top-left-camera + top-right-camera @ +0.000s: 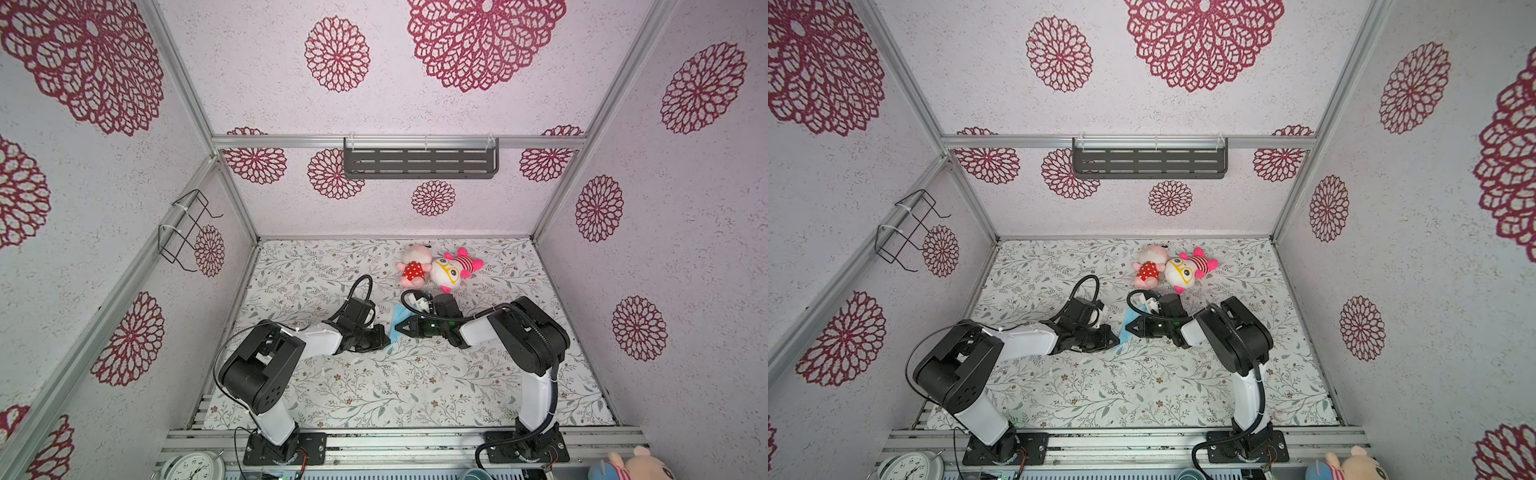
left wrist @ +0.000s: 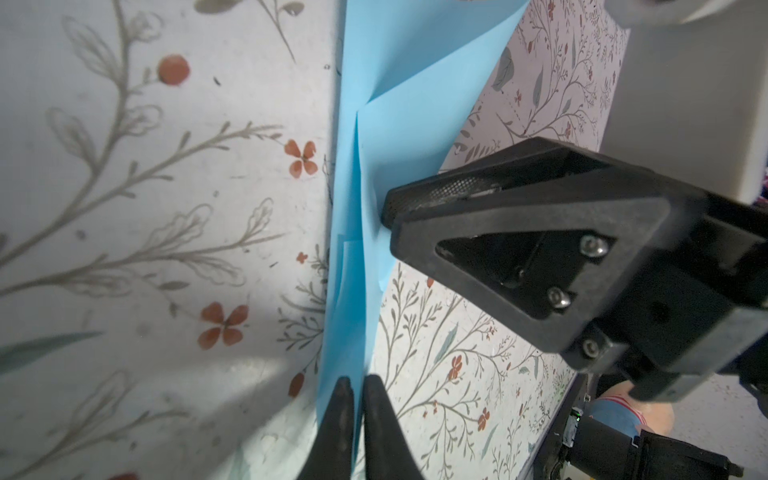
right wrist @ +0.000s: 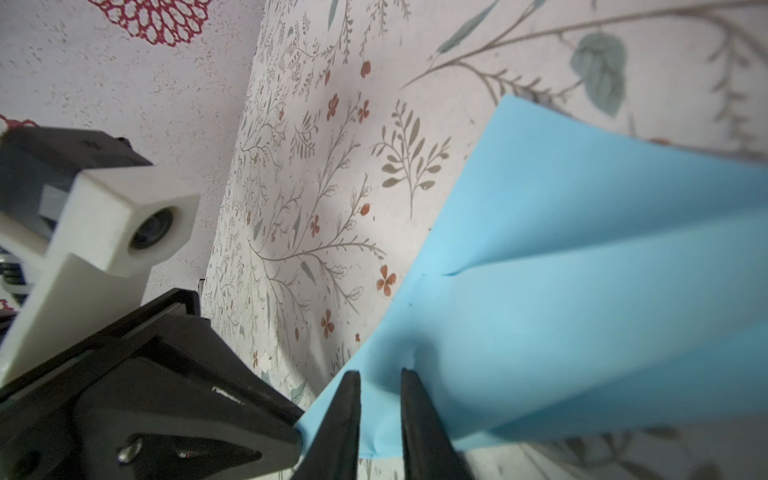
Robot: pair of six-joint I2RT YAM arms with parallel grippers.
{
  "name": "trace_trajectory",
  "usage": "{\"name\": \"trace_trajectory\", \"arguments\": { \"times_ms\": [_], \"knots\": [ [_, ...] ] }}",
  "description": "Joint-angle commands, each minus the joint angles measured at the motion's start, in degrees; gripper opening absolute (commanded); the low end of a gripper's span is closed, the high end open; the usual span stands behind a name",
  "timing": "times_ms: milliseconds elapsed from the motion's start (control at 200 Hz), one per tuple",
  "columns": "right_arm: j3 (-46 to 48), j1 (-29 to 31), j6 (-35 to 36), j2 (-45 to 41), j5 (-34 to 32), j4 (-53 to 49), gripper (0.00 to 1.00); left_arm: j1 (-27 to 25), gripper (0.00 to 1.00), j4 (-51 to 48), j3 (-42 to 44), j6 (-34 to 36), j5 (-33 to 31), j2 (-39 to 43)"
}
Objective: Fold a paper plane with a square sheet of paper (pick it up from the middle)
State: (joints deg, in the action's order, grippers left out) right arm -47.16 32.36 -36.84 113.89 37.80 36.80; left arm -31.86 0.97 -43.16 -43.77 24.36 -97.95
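The paper plane [image 1: 397,320] [image 2: 370,137], light-blue and half folded, sits mid-bench [image 1: 415,395] just short of the plush toys [image 1: 436,269]; its long crease runs near to far; the left end effector [image 2: 357,386] is nipped onto one edge; the right end effector [image 3: 380,376] presses on a puckered fold, its fingers narrowly apart.

Two robot arms [image 1: 309,343] [image 1: 536,332], one folded blue sheet of paper [image 1: 397,318], two plush toys [image 1: 413,270] [image 1: 446,272] on the table [image 1: 374,395], one shelf [image 1: 419,162], one wire rack [image 1: 187,228], one clock [image 1: 193,467].
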Motion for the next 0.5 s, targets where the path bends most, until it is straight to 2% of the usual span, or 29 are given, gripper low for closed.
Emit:
{"name": "trace_trajectory", "arguments": {
  "times_ms": [0,305,495],
  "knots": [
    [0.2,0.7,1.8,0.1,-1.6,-5.8,0.23,0.4,0.11,-1.5,0.3,0.2,-0.1,-1.0],
    [0.3,0.8,1.6,0.4,-1.8,-6.0,0.23,-0.1,0.1,-8.1,-1.5,2.8,-1.7,-2.4],
    [0.3,0.8,1.5,0.2,-1.8,-5.9,0.23,-0.3,0.16,-8.9,-2.7,3.3,-1.1,-1.1]
  ]
}}
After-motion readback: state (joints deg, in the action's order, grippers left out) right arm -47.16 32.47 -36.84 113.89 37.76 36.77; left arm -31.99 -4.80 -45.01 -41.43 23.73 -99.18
